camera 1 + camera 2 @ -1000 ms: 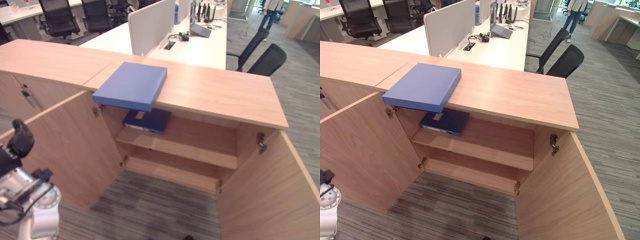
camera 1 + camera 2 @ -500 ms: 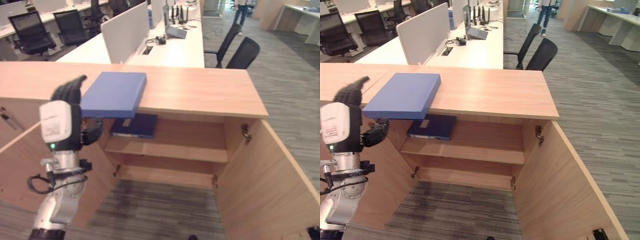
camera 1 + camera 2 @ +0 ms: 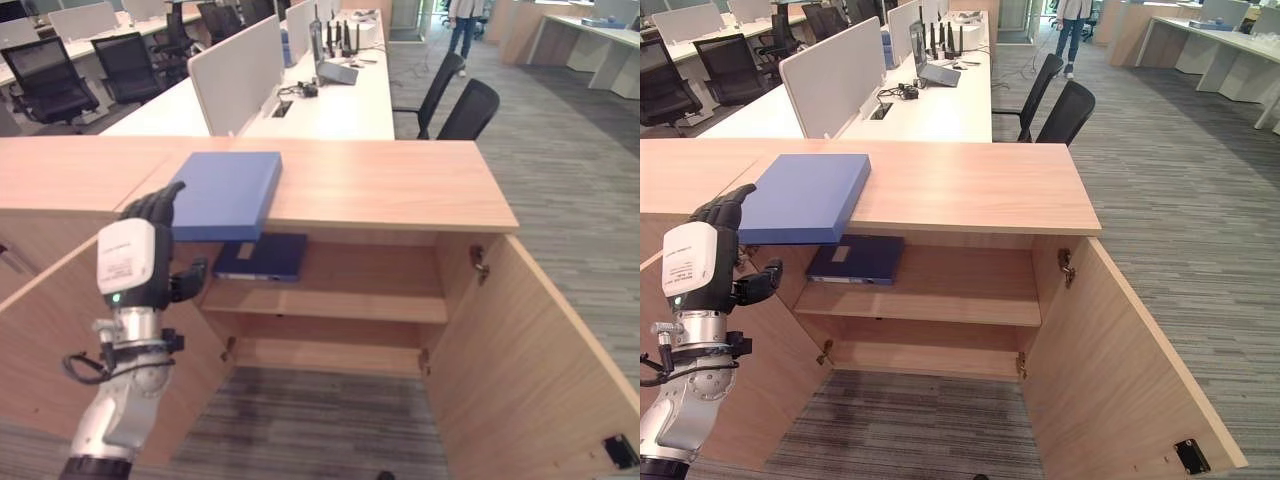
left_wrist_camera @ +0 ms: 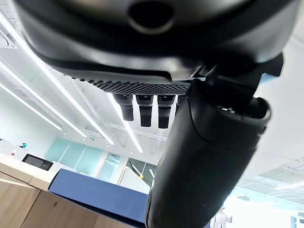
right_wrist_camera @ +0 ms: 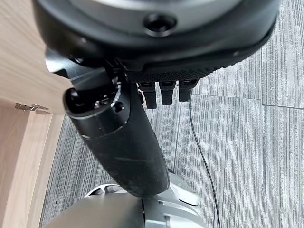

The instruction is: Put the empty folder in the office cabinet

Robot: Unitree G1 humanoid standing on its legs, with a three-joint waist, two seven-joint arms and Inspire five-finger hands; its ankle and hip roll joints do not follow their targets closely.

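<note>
A light blue folder [image 3: 222,192] lies flat on the wooden cabinet top [image 3: 400,185], its near end overhanging the front edge. A darker blue folder [image 3: 262,257] lies on the upper shelf inside the open cabinet. My left hand [image 3: 135,262] is raised in front of the light blue folder's near left corner, open, with its fingertips [image 3: 165,197] close to that corner; whether they touch it I cannot tell. The left wrist view shows the folder [image 4: 95,194] past the straight fingers. My right hand [image 5: 118,142] hangs open over the carpet, holding nothing.
Both cabinet doors stand open: the left door [image 3: 50,340] behind my left arm, the right door [image 3: 540,370] swung out toward me. The lower shelf [image 3: 330,355] is bare. Behind the cabinet are white desks with a divider [image 3: 235,70], black chairs [image 3: 465,105] and a person [image 3: 462,20].
My left hand has moved across from the left to the light blue folder's near corner. The camera has shifted too; the folders stay where they were.
</note>
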